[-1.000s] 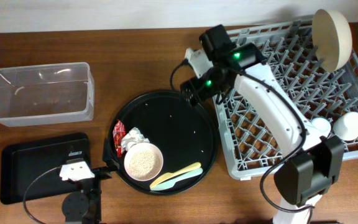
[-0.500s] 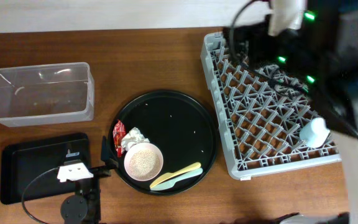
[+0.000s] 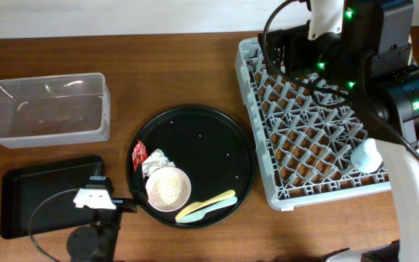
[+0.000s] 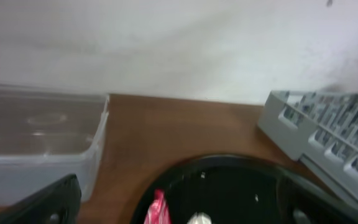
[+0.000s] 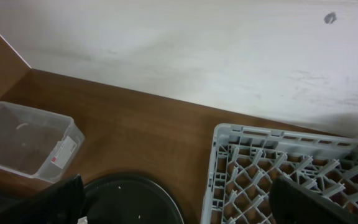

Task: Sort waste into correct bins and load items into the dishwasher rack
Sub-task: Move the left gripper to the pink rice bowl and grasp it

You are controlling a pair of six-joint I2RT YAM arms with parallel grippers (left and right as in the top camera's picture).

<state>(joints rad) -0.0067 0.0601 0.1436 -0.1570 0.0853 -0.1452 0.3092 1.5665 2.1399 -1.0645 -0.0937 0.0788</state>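
Observation:
The small pink bowl (image 3: 168,189) holds white rice and sits on the round black tray (image 3: 209,138), with the red wrapper (image 3: 139,155) and the white tissue (image 3: 156,164) beside it. Yellow cutlery (image 3: 211,201) and blue cutlery (image 3: 204,211) lie at the tray's front. My left gripper (image 3: 132,204) is open at the tray's left front edge; its wrist view shows the wrapper (image 4: 157,208) between the spread fingers (image 4: 45,202). My right gripper (image 5: 179,202) is open and empty, raised high over the grey rack (image 3: 304,131). A white cup (image 3: 367,154) stands in the rack. The cream bowl is hidden.
The clear tub (image 3: 46,109) stands at the far left, and the flat black tray (image 3: 42,193) lies in front of it. My right arm (image 3: 369,44) hides the rack's far right part. A pale wall runs behind the table.
My right arm has risen from the rack's left edge toward the camera and now hides the cream bowl. My left gripper has shifted slightly right along the round tray's edge.

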